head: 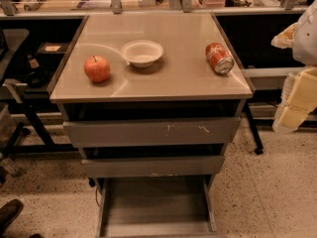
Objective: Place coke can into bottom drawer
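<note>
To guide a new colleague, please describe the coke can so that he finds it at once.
Find the grey cabinet top; the gripper hangs off its right side. Near that right edge lies the coke can. It is red with a silver end, unlike the round apple and white bowl.

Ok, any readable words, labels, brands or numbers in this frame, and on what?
Coke can, lying on the cabinet top: white lettering, too blurred to read.
Pale label left of the cabinet top: unreadable.
Gripper, at the right edge beside the cabinet top: no text visible.
Nothing else readable.
</note>
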{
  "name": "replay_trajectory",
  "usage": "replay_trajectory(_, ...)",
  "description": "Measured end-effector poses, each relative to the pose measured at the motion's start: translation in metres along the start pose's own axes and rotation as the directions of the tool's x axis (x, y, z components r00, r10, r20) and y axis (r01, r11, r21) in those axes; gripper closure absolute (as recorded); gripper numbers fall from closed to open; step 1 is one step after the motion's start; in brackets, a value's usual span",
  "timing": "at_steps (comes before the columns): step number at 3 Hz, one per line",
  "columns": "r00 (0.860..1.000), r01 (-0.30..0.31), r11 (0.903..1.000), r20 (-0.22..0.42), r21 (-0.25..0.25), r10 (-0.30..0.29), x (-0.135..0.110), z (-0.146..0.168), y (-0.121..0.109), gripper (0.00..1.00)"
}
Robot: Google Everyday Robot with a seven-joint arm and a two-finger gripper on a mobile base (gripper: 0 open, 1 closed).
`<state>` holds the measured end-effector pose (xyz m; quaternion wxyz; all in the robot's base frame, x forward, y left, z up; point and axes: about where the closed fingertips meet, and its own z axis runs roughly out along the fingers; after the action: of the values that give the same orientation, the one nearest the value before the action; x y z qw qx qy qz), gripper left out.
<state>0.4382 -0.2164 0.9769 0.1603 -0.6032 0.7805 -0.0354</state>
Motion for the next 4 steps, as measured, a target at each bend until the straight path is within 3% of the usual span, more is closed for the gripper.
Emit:
replay_trajectory(2,0.999,-0.032,0.9995,0.008,0.002,0.032,-0.002,0.003,-0.005,0.00)
replay_trajectory(3,0.989,-0.146,0.9891,0.034,-0.022,0.147,-0.004,0.019,-0.028,0.00)
replay_trajectory(4,0.963,-0.264,0.9637,0.039,-0.042,0.265,-0.004,0.037,-0.062,0.00)
